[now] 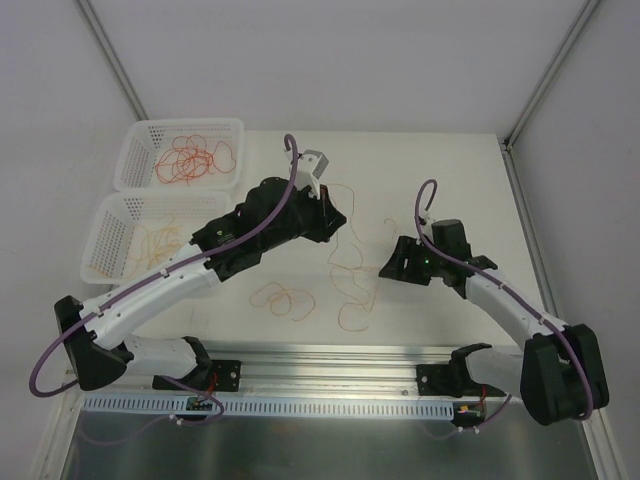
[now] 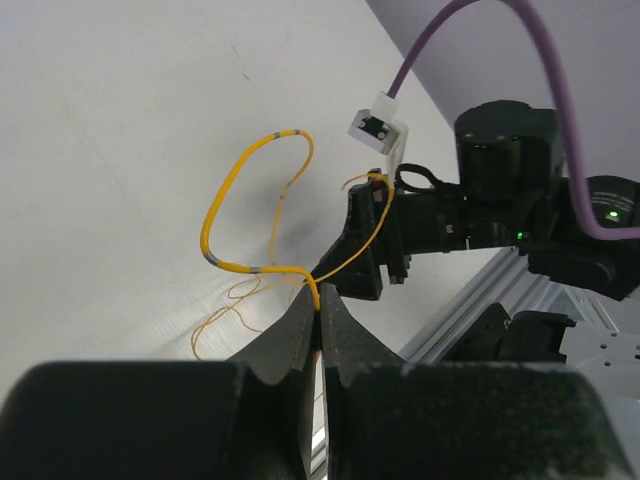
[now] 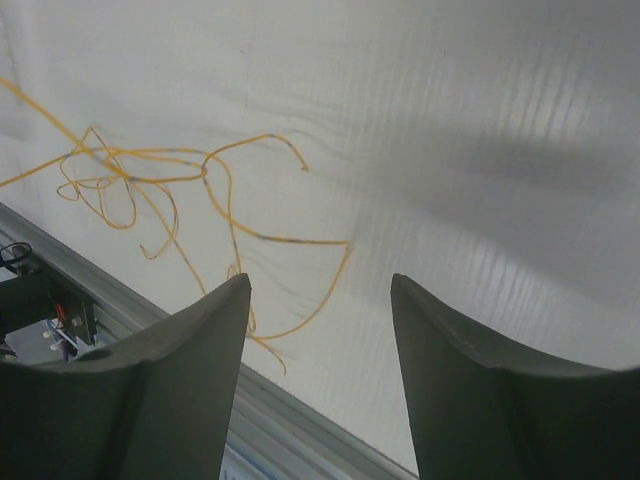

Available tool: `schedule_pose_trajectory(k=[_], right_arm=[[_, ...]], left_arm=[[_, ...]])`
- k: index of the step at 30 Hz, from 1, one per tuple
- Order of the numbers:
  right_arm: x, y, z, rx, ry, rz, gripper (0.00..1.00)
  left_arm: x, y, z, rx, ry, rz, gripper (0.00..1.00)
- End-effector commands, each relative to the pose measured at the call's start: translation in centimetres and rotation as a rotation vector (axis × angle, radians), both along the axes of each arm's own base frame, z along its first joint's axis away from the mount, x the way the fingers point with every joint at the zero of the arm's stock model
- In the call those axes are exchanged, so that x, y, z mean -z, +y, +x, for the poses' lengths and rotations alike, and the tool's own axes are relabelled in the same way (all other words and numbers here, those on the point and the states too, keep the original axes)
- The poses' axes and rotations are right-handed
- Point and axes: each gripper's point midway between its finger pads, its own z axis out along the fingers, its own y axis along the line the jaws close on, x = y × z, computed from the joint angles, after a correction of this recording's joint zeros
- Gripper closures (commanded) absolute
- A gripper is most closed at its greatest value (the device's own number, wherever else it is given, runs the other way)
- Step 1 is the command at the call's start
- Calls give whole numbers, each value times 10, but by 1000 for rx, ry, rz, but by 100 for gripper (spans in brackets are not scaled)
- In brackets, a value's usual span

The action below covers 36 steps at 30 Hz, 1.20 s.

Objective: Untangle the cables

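Showing the left gripper [image 2: 318,300] clamping its fingertips fully closed on a yellow-orange cable [image 2: 270,137], with the strand rising from the grip in an open loop above the white table [image 1: 450,190] and running on toward the right arm. Showing the right gripper [image 3: 320,285] hovering just above the table surface, right of centre, its jaws standing wide apart and gripping nothing. Displaying, on the table to the left of that gripper in the right wrist view, a loose strand of curling yellow-orange loops [image 3: 215,175]. Displaying, nearer the front edge and left of centre, a small cluster of orange loops [image 1: 285,298], lying apart from a long thin strand [image 1: 350,275] winding from beside the left gripper toward the near edge. Showing, at the far left, two white mesh baskets: the farther basket [image 1: 190,123] containing red-orange cables [image 1: 195,158], the nearer basket [image 1: 96,232] containing pale yellow-orange cables [image 1: 150,245].
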Motion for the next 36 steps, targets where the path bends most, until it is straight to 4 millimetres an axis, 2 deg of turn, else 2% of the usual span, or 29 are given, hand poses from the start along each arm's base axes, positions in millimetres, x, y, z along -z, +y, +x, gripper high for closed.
schedule_pose_trajectory(k=[1, 6, 8, 11, 12, 13, 14, 16, 17, 18, 19, 20, 21, 22, 23, 24, 26, 29, 31, 35, 36], right_arm=[[-6, 20, 24, -83, -120, 53, 38], [5, 46, 29, -168, -110, 78, 40], [14, 54, 29, -184, -91, 93, 45], [22, 52, 30, -173, -63, 80, 75], [24, 48, 32, -153, -66, 55, 91], [25, 43, 33, -148, -73, 36, 98], [28, 34, 29, -132, -44, 4, 99], [20, 16, 34, -85, -68, -52, 99], [23, -2, 31, -43, -28, -89, 99], [12, -16, 38, 7, -52, -112, 99], [10, -27, 38, 43, -37, -123, 99], [11, -51, 35, 121, 19, -137, 99], [6, -64, 36, 173, 23, -146, 99], [-6, -74, 39, 222, 12, -143, 99], [-9, -94, 35, 311, 59, -134, 99], [-16, -98, 34, 345, 71, -101, 99], [-32, -114, 35, 438, 68, -46, 99], [-44, -122, 35, 547, 92, 42, 99], [-49, -123, 36, 585, 105, 89, 99], [-64, -126, 39, 585, 68, 92, 99], [-61, -134, 39, 617, 68, 53, 99]], left_arm=[[-24, 8, -4, -30, -18, -57, 100], [-24, 13, -4, -49, -18, -54, 100], [-25, 16, -4, -58, -21, -54, 100], [-27, 23, 0, -78, -38, -39, 100], [-28, 29, 0, -87, -46, -31, 100], [-30, 34, 2, -100, -50, -31, 100], [-32, 44, 8, -124, -54, -28, 100], [-34, 63, 12, -159, -59, -14, 100], [-37, 80, 23, -210, -62, -12, 100], [-42, 91, 23, -222, -65, -23, 100], [-40, 102, 24, -242, -49, -10, 100], [-40, 113, 28, -269, -47, -6, 100], [-46, 133, 34, -319, -60, -3, 100], [-43, 143, 34, -343, -48, 18, 100], [-49, 152, 35, -362, -58, 21, 100], [-52, 164, 37, -391, -71, 37, 100], [-52, 175, 37, -413, -70, 58, 100], [-56, 193, 39, -456, -76, 93, 100], [-66, 202, 41, -476, -93, 103, 100], [-93, 202, 37, -453, -150, 83, 100], [-96, 204, 37, -455, -163, 97, 100]])
